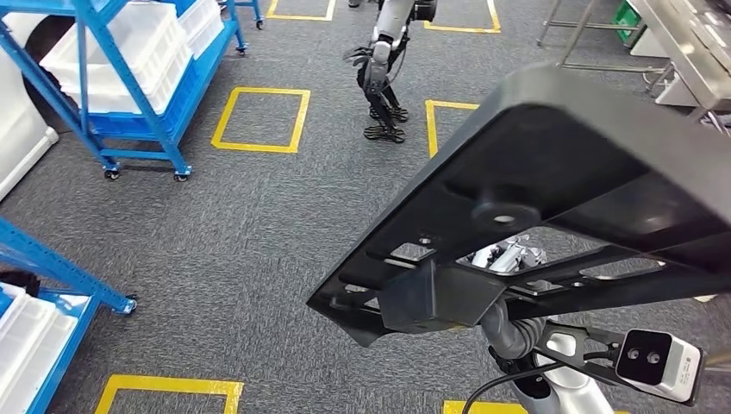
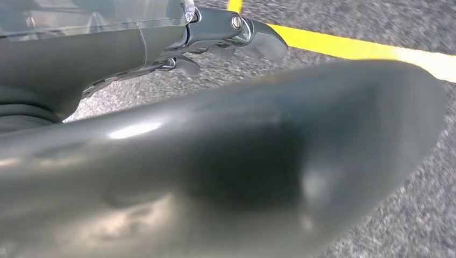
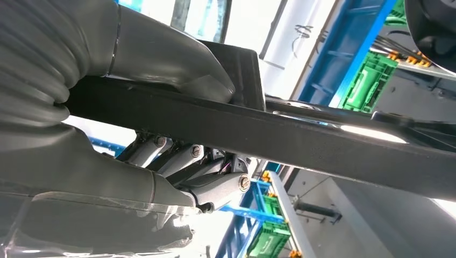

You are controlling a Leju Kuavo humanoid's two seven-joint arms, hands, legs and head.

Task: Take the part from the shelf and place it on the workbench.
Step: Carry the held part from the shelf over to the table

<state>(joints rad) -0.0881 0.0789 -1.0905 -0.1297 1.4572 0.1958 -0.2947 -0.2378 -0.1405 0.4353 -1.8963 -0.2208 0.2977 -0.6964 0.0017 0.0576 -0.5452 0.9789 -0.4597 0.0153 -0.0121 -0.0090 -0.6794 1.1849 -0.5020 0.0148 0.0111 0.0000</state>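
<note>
I hold the black plastic part point(image 1: 560, 181) in front of my body, high above the grey carpet floor point(image 1: 259, 224). My right hand point(image 3: 161, 156) is clamped on one of its bars: the thick thumb lies on one side and the lighter fingers point(image 3: 183, 161) on the other side, as the right wrist view shows. In the head view, metal fingers of this hand point(image 1: 509, 256) appear through an opening of the part. My left hand point(image 2: 215, 37) hangs over the carpet near a yellow floor line point(image 2: 349, 48); its fingers seem curled, but I cannot tell if they hold anything.

I think the main danger is the weight. The part is wide and, as far as I can see, carried at a single bar, so it can turn in my grip or slip down. It also hides much of my view, so I may hit the blue shelf racks point(image 1: 129, 103), the other humanoid robot point(image 1: 384, 69) ahead, or the steel workbench point(image 1: 690, 52) edge when I approach.
</note>
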